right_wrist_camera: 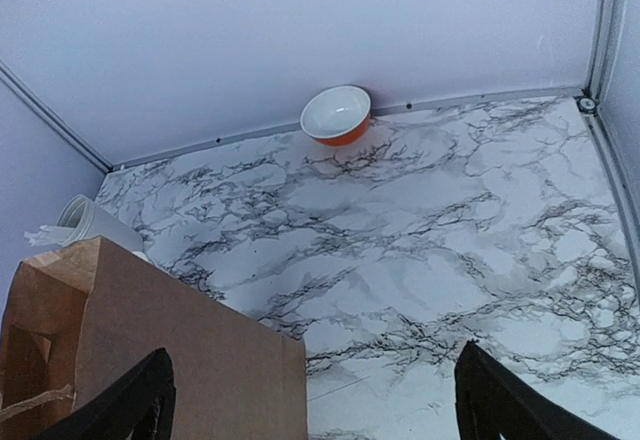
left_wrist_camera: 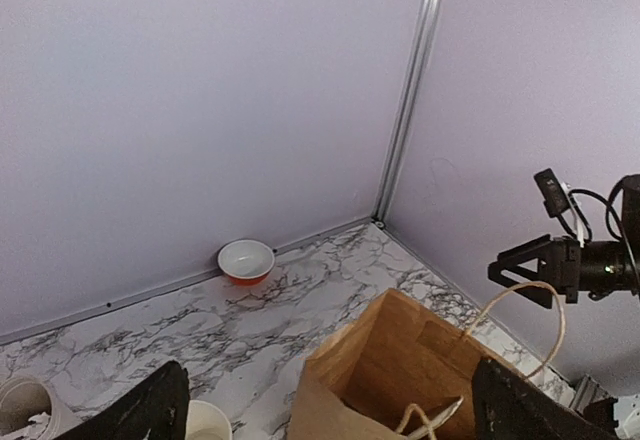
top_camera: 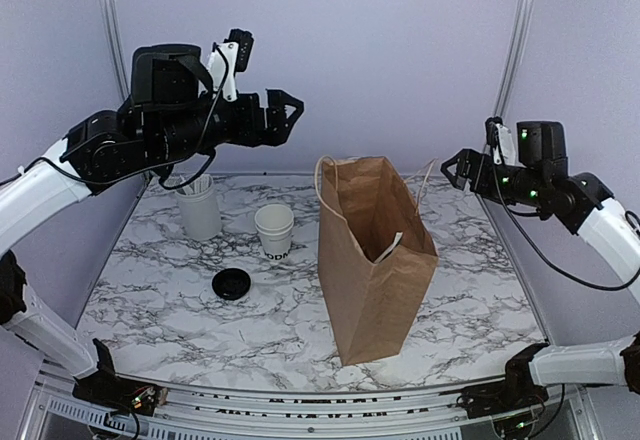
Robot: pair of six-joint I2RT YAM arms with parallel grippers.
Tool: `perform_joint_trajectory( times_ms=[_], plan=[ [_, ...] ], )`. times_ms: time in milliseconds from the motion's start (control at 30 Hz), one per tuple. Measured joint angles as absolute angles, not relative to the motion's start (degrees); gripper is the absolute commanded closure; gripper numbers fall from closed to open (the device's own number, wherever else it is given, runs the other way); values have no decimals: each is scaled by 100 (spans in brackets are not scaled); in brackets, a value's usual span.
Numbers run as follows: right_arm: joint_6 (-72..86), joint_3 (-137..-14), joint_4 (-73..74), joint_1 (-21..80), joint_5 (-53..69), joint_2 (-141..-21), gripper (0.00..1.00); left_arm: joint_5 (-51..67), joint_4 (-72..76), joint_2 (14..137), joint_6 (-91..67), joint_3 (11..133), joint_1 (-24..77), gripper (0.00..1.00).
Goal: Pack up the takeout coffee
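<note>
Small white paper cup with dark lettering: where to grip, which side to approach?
Probably the upper side wall of the small white paper cup, left gripper descending from above on its near side. It stands upright, round and open-topped; the white cylindrical holder stands close at its left, the brown paper bag at its right.

Only one bit of text: dark lettering low on the side of the white paper cup (top_camera: 274,230) standing on the worktop (top_camera: 480,290), top view. Reads roughly "ODN", with the ends lost round the curve. Too small to confirm. Wrist views: nothing legible.
</note>
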State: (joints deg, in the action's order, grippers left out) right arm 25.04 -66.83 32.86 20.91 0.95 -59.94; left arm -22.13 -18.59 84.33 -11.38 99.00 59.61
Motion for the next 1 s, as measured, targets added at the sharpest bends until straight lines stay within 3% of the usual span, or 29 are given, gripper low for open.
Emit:
perform_joint_trajectory(
  times_ms=[400,700,1000],
  plan=[
    [2353,-5210,2012,2086,-764,-5448,0,-2421,-1756,6495,-2357,6991,4346,1],
    [1699,-2731,-469,2082,-1774,-4895,0,-2318,-1754,5500,-3030,4995,3214,1],
    [631,-1391,-3116,1802,-3070,-5804,0,-1588,-1697,5325,-3411,4274,2338,1]
  ],
)
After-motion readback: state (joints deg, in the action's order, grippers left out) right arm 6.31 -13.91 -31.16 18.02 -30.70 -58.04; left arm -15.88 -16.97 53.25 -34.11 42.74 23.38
